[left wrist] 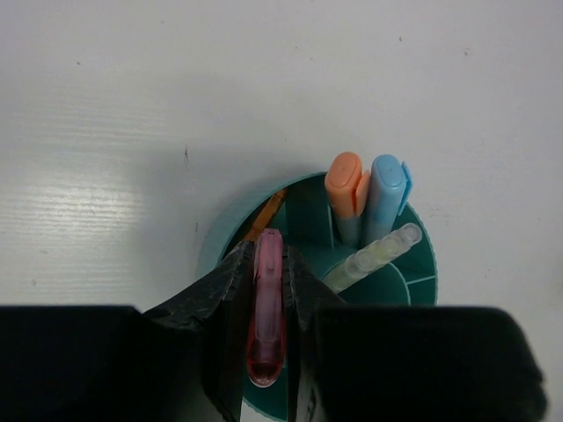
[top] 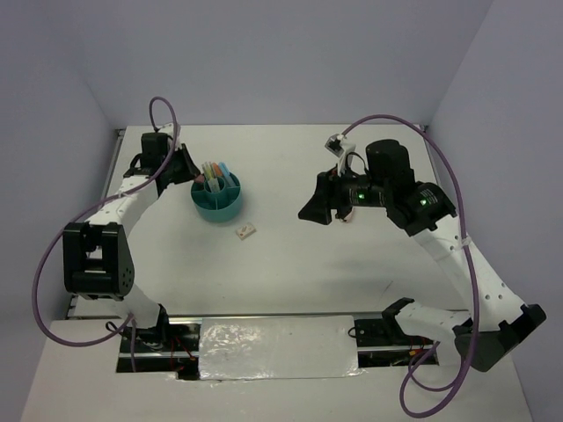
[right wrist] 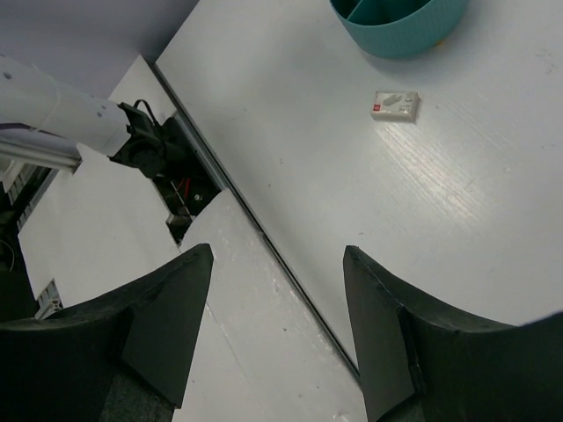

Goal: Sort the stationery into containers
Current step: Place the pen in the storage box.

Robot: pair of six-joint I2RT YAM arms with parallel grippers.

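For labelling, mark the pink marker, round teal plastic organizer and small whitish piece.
Pink marker (left wrist: pixel 266 299), left wrist view, mid-barrel.
Teal organizer (top: pixel 219 210), top external view, near wall.
Whitish piece (right wrist: pixel 394 105), right wrist view, top face.

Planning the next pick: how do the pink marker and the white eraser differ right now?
The pink marker is clamped in the left gripper over the teal organizer; the white eraser lies loose on the table beside it. The marker is long and slim; the eraser short and flat. Both are small.
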